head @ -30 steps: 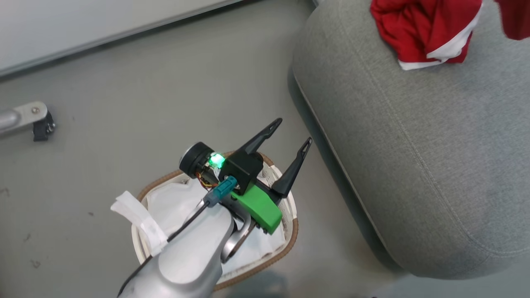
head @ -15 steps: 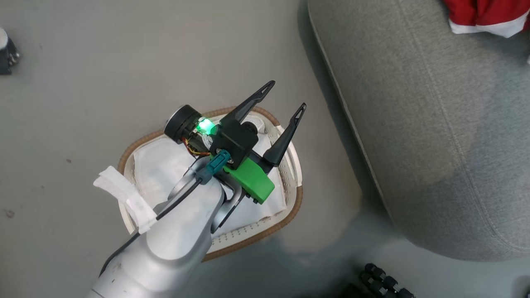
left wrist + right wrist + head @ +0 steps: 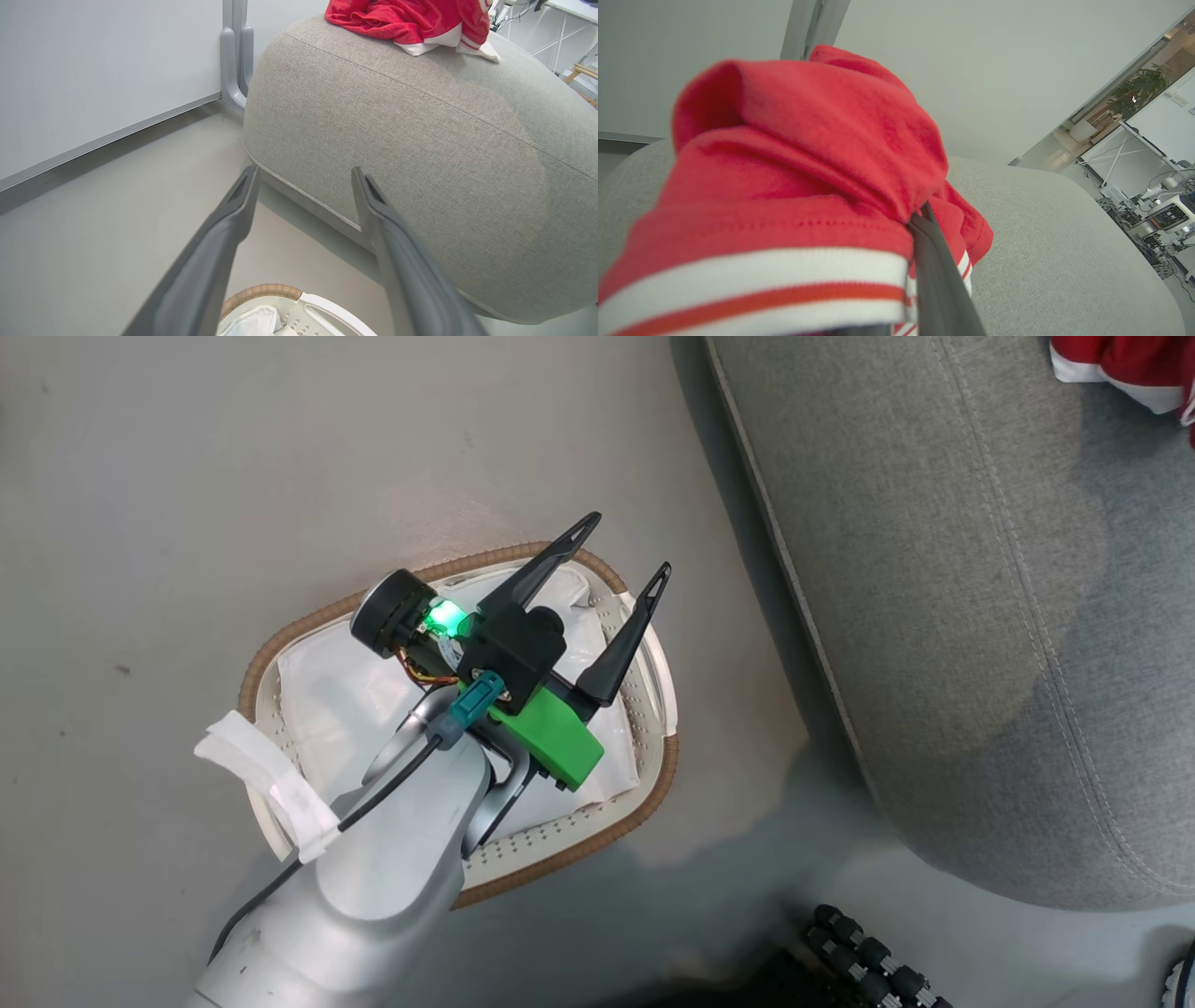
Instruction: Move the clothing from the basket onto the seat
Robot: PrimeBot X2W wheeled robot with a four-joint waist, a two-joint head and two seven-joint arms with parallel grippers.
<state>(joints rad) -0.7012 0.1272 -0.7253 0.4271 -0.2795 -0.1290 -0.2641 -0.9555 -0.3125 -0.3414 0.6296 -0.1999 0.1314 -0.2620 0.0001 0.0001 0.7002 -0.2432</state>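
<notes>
The oval white basket [image 3: 280, 644] with a brown woven rim stands on the floor, with white fabric [image 3: 345, 691] inside it. My left gripper [image 3: 624, 551] hangs open and holds nothing above the basket's far end, pointing toward the seat [image 3: 980, 616]. In the left wrist view the left gripper [image 3: 304, 175] spreads its fingers before the grey seat [image 3: 420, 140], the basket [image 3: 261, 293] just below them. Red clothing [image 3: 406, 18] with white trim lies on the seat's top. My right gripper [image 3: 926, 219] is shut on red clothing [image 3: 808, 140] with a striped hem, above the seat [image 3: 1041, 242].
The seat's rounded edge runs close to the basket's right side. A white wall panel and a grey post [image 3: 236, 51] stand behind the seat. A dark ribbed part [image 3: 868, 957] lies at the bottom edge. Open grey floor [image 3: 187, 476] spreads to the left.
The head camera has swung, so the whole picture has shifted and the basket now sits higher in view. My left gripper stays open over the basket, its fingertips slightly nearer the rim.
</notes>
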